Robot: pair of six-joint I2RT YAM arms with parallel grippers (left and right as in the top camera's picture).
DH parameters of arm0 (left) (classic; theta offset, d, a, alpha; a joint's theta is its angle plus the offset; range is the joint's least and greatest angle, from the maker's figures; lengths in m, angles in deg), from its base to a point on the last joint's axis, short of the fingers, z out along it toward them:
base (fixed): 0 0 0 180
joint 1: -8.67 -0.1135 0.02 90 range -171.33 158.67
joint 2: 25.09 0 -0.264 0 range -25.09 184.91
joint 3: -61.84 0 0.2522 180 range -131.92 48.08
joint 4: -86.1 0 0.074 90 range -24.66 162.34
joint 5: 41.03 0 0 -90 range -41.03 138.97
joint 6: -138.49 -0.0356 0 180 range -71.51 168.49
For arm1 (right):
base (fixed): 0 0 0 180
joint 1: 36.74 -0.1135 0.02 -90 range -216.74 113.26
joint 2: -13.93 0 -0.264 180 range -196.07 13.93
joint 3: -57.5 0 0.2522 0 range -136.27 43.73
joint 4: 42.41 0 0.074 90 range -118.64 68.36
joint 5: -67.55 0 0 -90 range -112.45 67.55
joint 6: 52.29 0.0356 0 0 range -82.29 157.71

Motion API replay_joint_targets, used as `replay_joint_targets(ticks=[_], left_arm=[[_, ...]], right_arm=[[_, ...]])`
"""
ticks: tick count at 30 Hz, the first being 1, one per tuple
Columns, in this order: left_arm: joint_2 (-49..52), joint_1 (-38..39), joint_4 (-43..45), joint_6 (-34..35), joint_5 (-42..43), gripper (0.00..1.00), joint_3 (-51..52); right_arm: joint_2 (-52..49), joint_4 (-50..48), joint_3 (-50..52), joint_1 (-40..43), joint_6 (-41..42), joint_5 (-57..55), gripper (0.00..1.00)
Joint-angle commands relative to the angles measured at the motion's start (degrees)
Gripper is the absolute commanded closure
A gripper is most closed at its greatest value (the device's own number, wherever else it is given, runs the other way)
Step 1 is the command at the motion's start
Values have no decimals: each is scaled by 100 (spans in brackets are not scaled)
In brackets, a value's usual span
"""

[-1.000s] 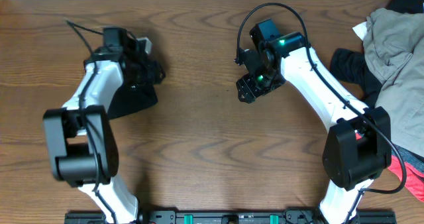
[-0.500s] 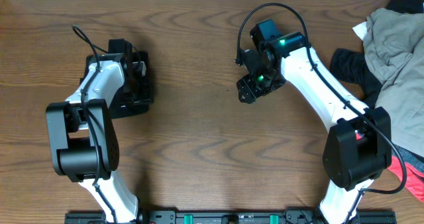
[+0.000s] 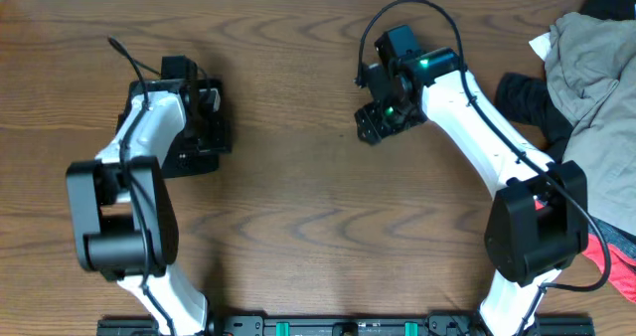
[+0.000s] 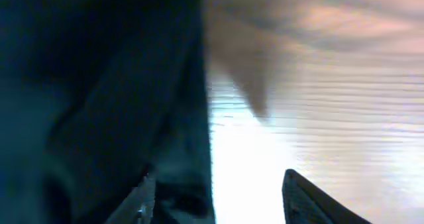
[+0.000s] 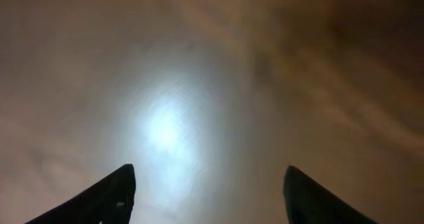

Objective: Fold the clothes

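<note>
Both my jaws stand apart: left jaws over the black shirt, seemingly folded; right jaws empty, well right of it. Next I should fetch the khaki garment, farther right.

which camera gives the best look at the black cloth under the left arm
The overhead view: it shows the black cloth as a compact shape on the table, though the left arm covers part of it. The left wrist view shows its blurred dark fabric close up, beside the table. The right wrist view shows only the table.
</note>
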Motion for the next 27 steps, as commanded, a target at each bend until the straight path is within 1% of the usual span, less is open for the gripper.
replay_joint_targets(ticks=[1, 2, 3, 5, 8, 11, 13, 15, 17, 20, 23, 25, 27], left_arm=[[-868, 184, 131, -190, 144, 36, -4], [-1060, 238, 227, -188, 146, 35, -4], [-1239, 286, 341, -188, 144, 30, -4], [-1556, 358, 584, -190, 120, 2, -4], [-1851, 367, 927, -186, 107, 2, -4], [-1974, 363, 964, -184, 109, 2, -4], [-1987, 363, 1062, -186, 107, 2, -4], [-2011, 361, 1043, -184, 118, 2, -7], [-2140, 363, 748, -153, 153, 2, -7], [-2483, 363, 262, 13, 195, 2, 11], [-3073, 365, 20, 83, 192, 2, 170], [-3648, 367, 13, 83, 188, 2, 424], [-4317, 367, 83, 122, 166, 2, 780]], right_arm=[[358, -302, 28, 348, 719, -713, 27], [415, -446, 28, 448, 789, -761, 25], [479, -619, 28, 570, 835, -767, 1], [575, -953, 28, 796, 940, -769, 1], [621, -1296, 28, 1102, 946, -896, 1], [621, -1449, 28, 1370, 901, -944, 1], [682, -1412, 26, 1532, 485, -940, 1], [813, -1261, 26, 1692, 407, -942, 1], [1034, -1045, 26, 1845, 407, -866, 1], [1554, -734, 31, 2059, 407, -852, 1], [2186, -420, 79, 2188, 407, -855, 1], [2695, -422, 323, 2192, 407, -863, 1], [3381, -647, 850, 2179, 409, -874, 1]])
